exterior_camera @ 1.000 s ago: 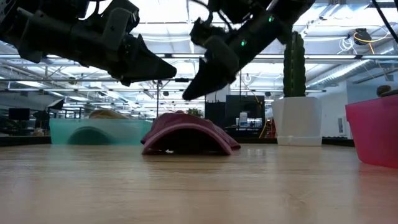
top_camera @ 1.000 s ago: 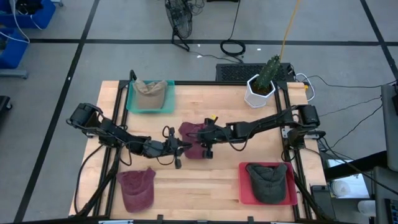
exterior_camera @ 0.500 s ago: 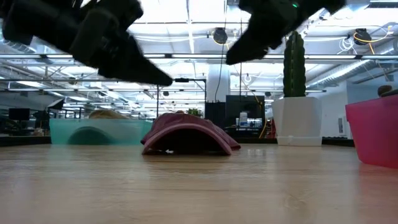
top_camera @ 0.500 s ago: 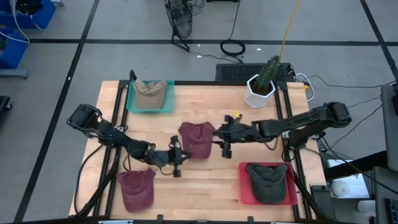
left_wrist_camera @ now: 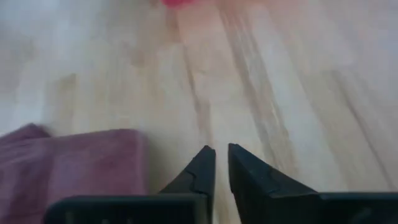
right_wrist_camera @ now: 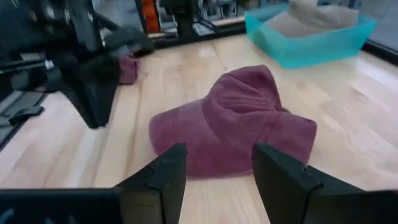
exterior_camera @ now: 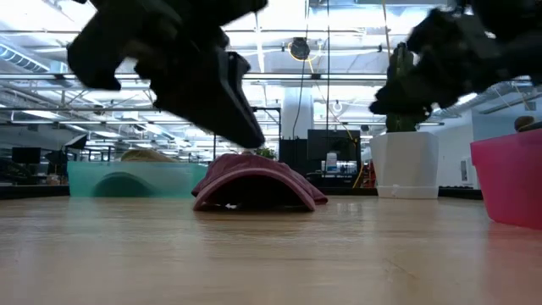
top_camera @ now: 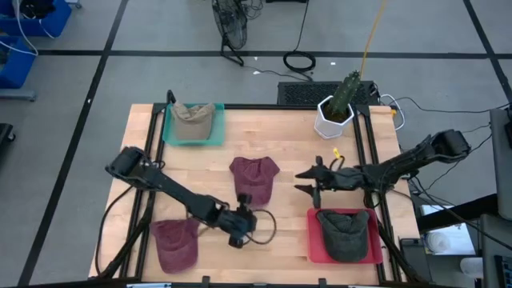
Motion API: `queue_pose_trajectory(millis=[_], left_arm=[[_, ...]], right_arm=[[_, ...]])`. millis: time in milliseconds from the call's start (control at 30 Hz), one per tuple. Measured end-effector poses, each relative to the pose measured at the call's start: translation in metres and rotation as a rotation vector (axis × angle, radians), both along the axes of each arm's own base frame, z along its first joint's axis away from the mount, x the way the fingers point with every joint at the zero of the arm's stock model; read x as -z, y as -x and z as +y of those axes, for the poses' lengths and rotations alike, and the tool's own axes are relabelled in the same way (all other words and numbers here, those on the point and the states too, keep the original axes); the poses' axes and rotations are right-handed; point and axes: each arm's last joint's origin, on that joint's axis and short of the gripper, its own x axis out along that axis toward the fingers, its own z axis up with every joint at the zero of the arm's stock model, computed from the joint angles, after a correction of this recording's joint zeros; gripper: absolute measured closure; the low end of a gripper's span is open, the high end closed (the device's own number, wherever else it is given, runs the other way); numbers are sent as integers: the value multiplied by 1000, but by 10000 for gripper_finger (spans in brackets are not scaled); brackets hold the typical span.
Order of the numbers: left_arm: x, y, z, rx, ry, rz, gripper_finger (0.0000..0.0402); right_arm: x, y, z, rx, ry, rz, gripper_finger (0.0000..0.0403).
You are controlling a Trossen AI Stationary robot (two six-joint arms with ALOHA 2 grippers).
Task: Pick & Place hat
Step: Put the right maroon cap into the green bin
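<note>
A maroon hat (top_camera: 254, 178) lies on the wooden table's middle, resting on its brim and rim (exterior_camera: 254, 182); no gripper touches it. My right gripper (top_camera: 302, 181) hangs open just right of it, above the table. In the right wrist view the hat (right_wrist_camera: 236, 130) lies beyond the spread fingers (right_wrist_camera: 217, 180). My left gripper (top_camera: 248, 228) hovers nearer the table's front edge, shut and empty, pointing slantwise down toward the table's right. Its wrist view shows the fingers (left_wrist_camera: 221, 158) over bare wood, with maroon cloth (left_wrist_camera: 74, 165) beside them.
A second maroon hat (top_camera: 176, 244) lies at the near left. A teal tray (top_camera: 194, 136) at the far left holds a tan hat. A red tray (top_camera: 316, 240) at the near right holds a dark green hat. A cactus in a white pot (top_camera: 336, 116) stands far right.
My right gripper has drawn back from over the middle hat toward the table's right edge. My left gripper has swung from beside the hat toward the near edge and rightward, turning as it went. The hat has stayed where it was.
</note>
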Motion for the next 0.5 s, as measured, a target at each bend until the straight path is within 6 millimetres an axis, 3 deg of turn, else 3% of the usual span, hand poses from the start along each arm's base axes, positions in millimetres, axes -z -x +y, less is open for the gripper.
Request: queue_pose_trajectory(millis=[167, 300, 500], left_arm=[[11, -20, -11, -15, -122, 98, 279], [8, -28, -15, -92, -253, 82, 210], [10, -22, -15, -139, -329, 119, 133]], right_arm=[[5, 20, 7, -12, 10, -119, 238], [1, 26, 11, -48, 2, -155, 238], [-2, 30, 18, -72, 14, -170, 238]])
